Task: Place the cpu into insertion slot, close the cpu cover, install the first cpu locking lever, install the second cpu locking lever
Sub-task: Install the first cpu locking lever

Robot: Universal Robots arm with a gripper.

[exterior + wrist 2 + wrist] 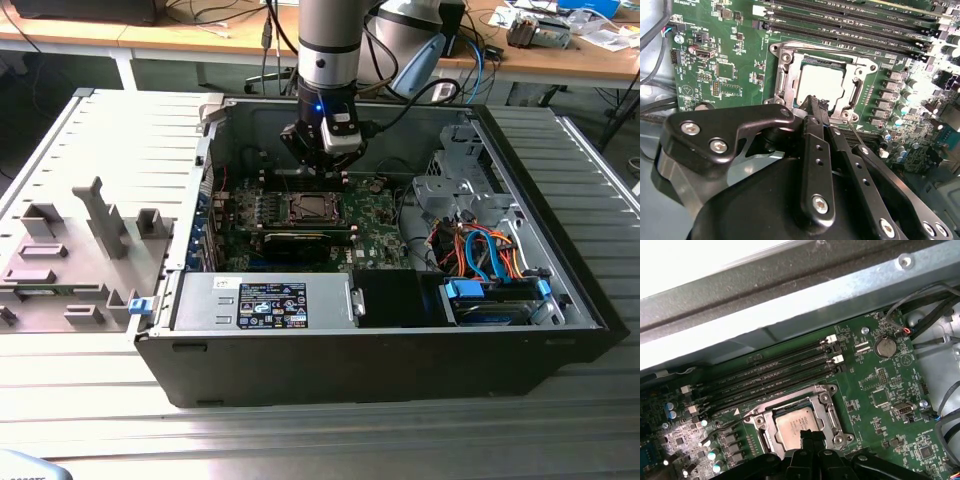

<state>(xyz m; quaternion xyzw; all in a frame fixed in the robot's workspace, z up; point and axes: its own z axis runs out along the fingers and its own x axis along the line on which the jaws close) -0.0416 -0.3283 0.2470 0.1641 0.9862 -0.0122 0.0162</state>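
The cpu [820, 80] lies flat in the insertion slot [305, 208] on the green board, its dull silver face up. The cpu cover [790, 75], a silvery frame with a square window, lies down around the chip. Both wrist views show this, with the cpu [795, 424] inside the cover [828, 412]. My gripper [812, 104] hangs just above the socket's edge, its black fingers [807, 440] pressed together and shut with nothing between them. A thin metal lever rod [856, 134] runs beside the socket. In the exterior view the gripper [325, 165] is inside the open case, over the board's far part.
Long black memory slots [770, 375] lie beside the socket, toward the case wall [805, 305]. A power supply [265, 300] and a drive cage with coloured cables [480, 250] stand in the case. A grey fixture tray [80, 250] lies at the exterior view's left.
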